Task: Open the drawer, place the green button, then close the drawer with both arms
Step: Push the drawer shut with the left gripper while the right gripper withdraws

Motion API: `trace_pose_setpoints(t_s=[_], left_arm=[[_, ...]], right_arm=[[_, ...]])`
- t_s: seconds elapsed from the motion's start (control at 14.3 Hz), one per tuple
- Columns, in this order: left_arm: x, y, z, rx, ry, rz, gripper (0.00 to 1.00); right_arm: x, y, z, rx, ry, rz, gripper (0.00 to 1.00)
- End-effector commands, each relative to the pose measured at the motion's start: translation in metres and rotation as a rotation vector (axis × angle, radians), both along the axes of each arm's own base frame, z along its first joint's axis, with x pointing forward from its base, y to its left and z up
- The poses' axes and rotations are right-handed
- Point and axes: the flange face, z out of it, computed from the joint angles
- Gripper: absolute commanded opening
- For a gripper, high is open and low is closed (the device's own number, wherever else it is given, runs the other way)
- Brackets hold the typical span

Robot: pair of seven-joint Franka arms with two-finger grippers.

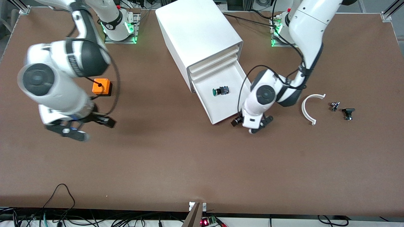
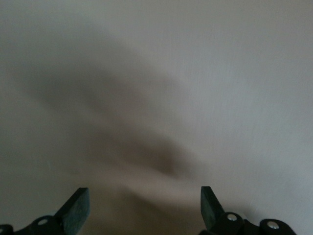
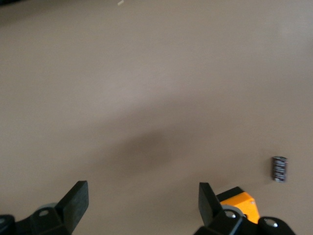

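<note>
The white cabinet [image 1: 202,34] stands at the table's back middle. Its lowest drawer [image 1: 221,107] is pulled open. The green-capped button [image 1: 220,91] lies on the drawer floor. My left gripper [image 1: 259,125] is low, beside the open drawer's front corner toward the left arm's end. In the left wrist view [image 2: 144,208] it is open and empty, with only a blurred pale surface ahead. My right gripper [image 1: 74,131] hangs over bare table near the orange cube [image 1: 101,86]. In the right wrist view [image 3: 142,203] it is open and empty, with the orange cube [image 3: 239,200] beside one finger.
A white curved strip [image 1: 310,108], a tiny grey part [image 1: 334,106] and an all-black small part [image 1: 348,113] lie toward the left arm's end. A small dark cylinder [image 3: 279,169] shows on the table in the right wrist view.
</note>
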Motion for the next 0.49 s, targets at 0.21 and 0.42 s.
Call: trace_pose_setpoints(t_s=[0.21,0.42], left_arm=[[-0.082,-0.028,0.038,0.035,-0.003,-0.101,1.0],[-0.126,-0.062,0.042,0.036,0.01,-0.195,1.0]], right_arm=[[-0.019,-0.087,0.065,0.038,-0.072,-0.133,1.0],[-0.037,-0.144,0.09,0.056,-0.041,-0.016,1.0]])
